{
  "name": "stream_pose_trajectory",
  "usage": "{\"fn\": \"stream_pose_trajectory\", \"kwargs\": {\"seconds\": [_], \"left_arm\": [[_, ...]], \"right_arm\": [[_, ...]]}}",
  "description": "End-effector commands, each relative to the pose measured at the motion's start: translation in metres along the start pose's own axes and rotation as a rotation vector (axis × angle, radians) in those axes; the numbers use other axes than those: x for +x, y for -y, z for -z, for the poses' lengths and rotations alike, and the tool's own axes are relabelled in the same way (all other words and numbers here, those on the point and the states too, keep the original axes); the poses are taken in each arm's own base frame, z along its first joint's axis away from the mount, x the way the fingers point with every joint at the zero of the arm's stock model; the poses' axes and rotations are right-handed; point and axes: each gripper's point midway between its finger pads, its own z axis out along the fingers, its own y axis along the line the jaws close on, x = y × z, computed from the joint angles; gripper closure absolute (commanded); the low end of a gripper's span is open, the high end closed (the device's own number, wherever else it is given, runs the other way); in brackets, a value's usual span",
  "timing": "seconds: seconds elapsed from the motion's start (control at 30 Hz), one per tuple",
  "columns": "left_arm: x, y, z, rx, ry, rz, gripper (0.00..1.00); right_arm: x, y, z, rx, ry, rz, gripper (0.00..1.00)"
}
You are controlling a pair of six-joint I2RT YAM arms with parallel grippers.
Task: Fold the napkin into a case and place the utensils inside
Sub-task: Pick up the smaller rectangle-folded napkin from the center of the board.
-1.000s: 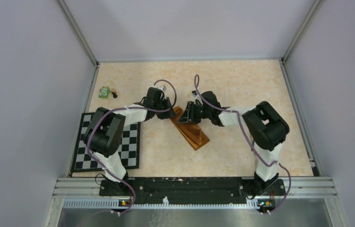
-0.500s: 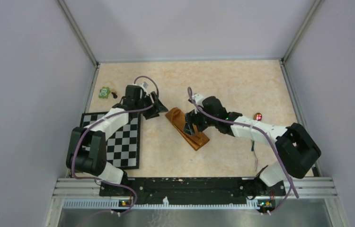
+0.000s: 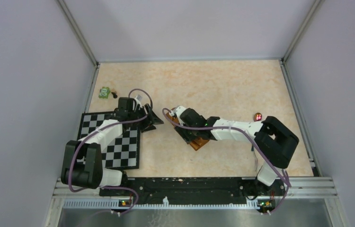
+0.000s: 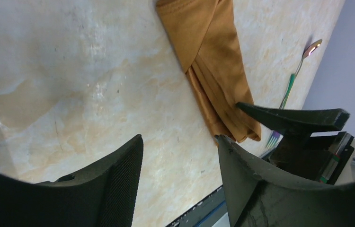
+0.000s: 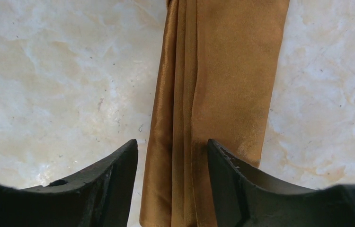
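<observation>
1. Both pairs of jaws were close together at the far end of the cloth a second ago. They are now standing parted and gripping nothing.
2. Left jaws are hanging open over bare counter point(image 4: 95, 94), having drawn back toward the checkered mat point(image 3: 111, 142).
3. Right jaws are hovering open just above the case point(image 5: 223, 94), having swung across to it. They are straddling its layered long edge without pinching it.
4. That case is lying flat near the middle of the counter as a narrow rust-orange strip with a diagonal flap. The right arm point(image 3: 232, 130) is covering part of it in the top view.
5. Iridescent utensils point(image 4: 289, 87) are lying on the counter beside the case, apart from it and not yet inside.
6. Letting go of the cloth is suggesting that the folding is finished. Closing the right jaws on the case's layered edge is probably coming next.
</observation>
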Motion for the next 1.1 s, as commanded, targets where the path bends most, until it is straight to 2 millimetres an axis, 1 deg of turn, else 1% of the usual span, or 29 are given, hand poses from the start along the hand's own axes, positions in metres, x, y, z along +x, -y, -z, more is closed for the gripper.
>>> {"fn": "stream_pose_trajectory", "kwargs": {"seconds": [0.0,0.1,0.23,0.43,0.5,0.6,0.7,0.77,0.83,0.93,1.0,1.07], "left_arm": [[0.011,0.005,0.001,0.074,-0.023,-0.001,0.36],[0.016,0.001,-0.001,0.074,-0.036,0.005,0.37],[0.015,0.002,0.0,0.076,-0.027,-0.001,0.37],[0.014,0.003,0.001,0.076,-0.024,-0.006,0.37],[0.014,0.003,0.001,0.074,-0.022,-0.005,0.37],[0.014,0.003,0.002,0.075,-0.02,-0.009,0.37],[0.013,0.005,0.004,0.078,-0.016,-0.011,0.37],[0.013,0.006,0.004,0.079,-0.014,-0.012,0.37],[0.012,0.006,0.005,0.077,-0.011,-0.016,0.37],[0.013,0.003,0.006,0.063,-0.008,-0.017,0.37],[0.013,0.002,0.007,0.057,-0.003,-0.02,0.37],[0.012,0.001,0.01,0.043,0.014,-0.022,0.37]], "right_arm": [[-0.023,0.004,0.004,0.082,0.047,0.058,0.42],[-0.022,0.002,0.0,0.081,0.038,0.068,0.37],[-0.02,0.001,-0.007,0.078,0.035,0.079,0.33],[-0.012,-0.001,-0.021,0.097,0.006,0.074,0.34],[-0.01,0.002,-0.023,0.118,0.0,0.06,0.37],[-0.01,0.002,-0.023,0.143,0.003,0.052,0.47],[-0.007,0.007,-0.024,0.204,0.008,0.054,0.6],[-0.005,0.009,-0.026,0.228,0.008,0.059,0.66],[-0.005,0.01,-0.027,0.251,0.022,0.06,0.78],[-0.013,0.008,-0.024,0.257,0.059,0.049,1.0],[-0.024,0.001,-0.019,0.227,0.086,0.025,1.0],[-0.038,-0.009,-0.01,0.17,0.117,-0.025,1.0]]}}
